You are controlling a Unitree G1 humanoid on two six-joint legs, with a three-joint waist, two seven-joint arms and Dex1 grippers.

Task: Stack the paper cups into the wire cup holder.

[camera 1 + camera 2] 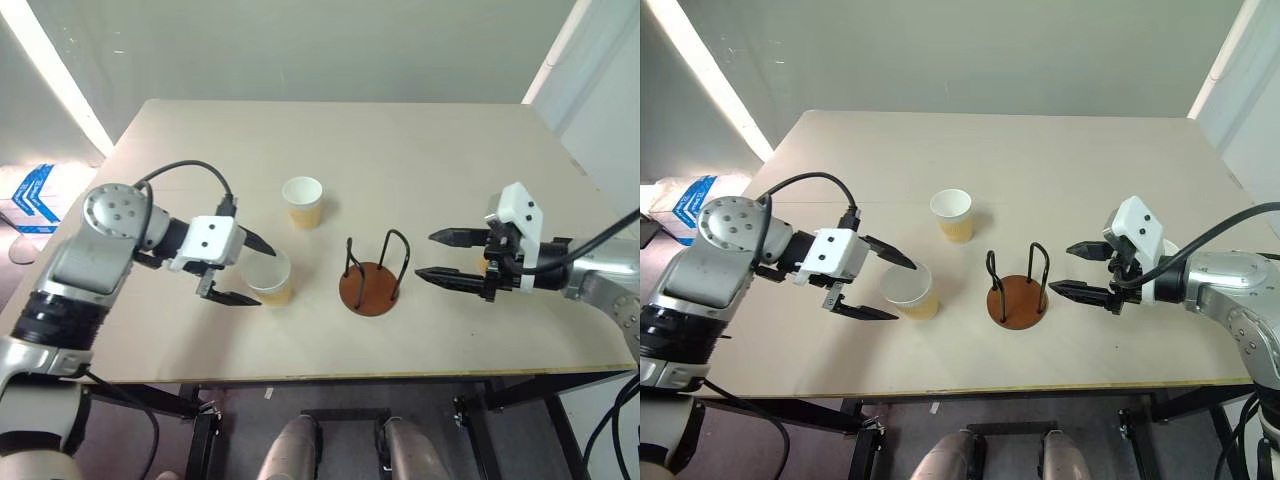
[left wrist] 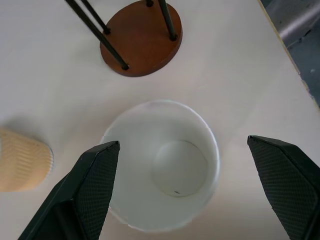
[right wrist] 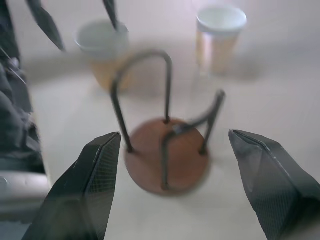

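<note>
1. Nearest the bench's (image 1: 450, 130) front edge stands the wire cup holder (image 1: 372, 287), empty, its disc base flat and its two wire loops upright, ready to take cups from above.
2. Just left of the holder sits one paper cup (image 1: 270, 280), upright with its mouth up, so it can be gripped by the sides.
3. A second paper cup (image 1: 302, 202) stands upright behind and to the left of the holder, well apart from it.
4. Something tan shows just behind the right gripper; I cannot tell what it is.
5. Left gripper (image 1: 250, 269): jaws wide, one finger on each side of the near cup, not yet pressing it; likely lining up to grasp.
6. Right gripper (image 1: 438, 255): jaws wide, holding nothing, pointed at the holder from its right, near it but apart, perhaps to steady it.
</note>
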